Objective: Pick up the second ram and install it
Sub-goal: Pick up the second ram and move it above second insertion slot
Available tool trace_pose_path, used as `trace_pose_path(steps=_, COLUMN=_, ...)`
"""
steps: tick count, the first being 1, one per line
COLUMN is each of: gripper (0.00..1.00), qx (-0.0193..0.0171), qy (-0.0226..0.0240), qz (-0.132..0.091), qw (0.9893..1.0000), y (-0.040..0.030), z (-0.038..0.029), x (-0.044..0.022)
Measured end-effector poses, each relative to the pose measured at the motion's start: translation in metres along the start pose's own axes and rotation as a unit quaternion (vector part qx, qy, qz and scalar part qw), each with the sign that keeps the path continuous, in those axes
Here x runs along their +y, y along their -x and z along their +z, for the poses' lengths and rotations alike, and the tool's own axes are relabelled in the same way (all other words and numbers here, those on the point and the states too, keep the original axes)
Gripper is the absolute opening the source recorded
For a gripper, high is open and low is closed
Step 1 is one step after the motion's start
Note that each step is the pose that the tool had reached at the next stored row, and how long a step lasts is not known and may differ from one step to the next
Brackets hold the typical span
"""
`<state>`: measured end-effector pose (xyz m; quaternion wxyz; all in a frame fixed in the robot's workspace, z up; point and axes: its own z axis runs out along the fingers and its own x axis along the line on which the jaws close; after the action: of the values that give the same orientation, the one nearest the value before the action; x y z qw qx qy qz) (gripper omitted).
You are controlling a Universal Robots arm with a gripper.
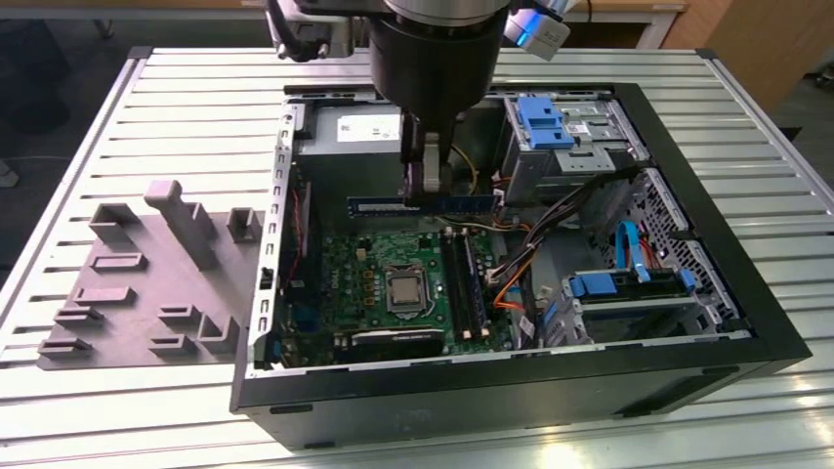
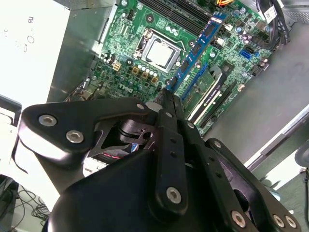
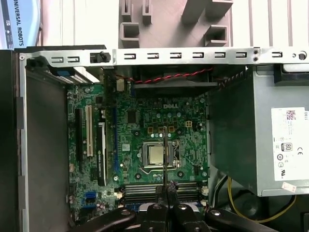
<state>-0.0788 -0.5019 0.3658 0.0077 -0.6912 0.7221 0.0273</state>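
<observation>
- second ram [image 1: 467, 202] [image 2: 200, 46]: a thin blue memory stick with a pale sticker on its face. It hangs level and on edge over the far end of the green circuit board [image 1: 358, 264], inside the open computer case [image 1: 521, 376], clear of everything below. It lies crosswise to the long black memory slots [image 1: 463, 283].
- Handling (judged): light and stiff, but brittle at its chips and contact edge. It is best pinched across its flat faces near the middle of its length, away from the contacts.
- gripper [image 1: 427, 191] [image 2: 166, 99] [image 3: 166, 191]: its fingers are closed flat on the stick near its middle, and it carries nothing else.
- Processor [image 1: 405, 290]: a bare silver square at mid-board, just beside the slots.
- Power supply [image 1: 352, 127]: a grey box at the case's far end. It has a white label with fine print, left unread.
- Blue drive brackets [image 1: 541, 117]: in the case's far corner at the exterior view's right.
- Grey holder tray [image 1: 144, 283]: on the bench [image 1: 195, 98], beside the case toward the edge at the exterior view's left.
- Writing: there is maker's lettering on the board and the arm, not transcribed.
</observation>
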Motion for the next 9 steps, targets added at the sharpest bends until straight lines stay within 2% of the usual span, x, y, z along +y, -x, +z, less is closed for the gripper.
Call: trace_pose_path(steps=9, gripper=0.11, qx=0.0000, qy=0.0000, qz=0.000, qw=1.0000, y=0.0004, z=0.0069, x=-0.0002)
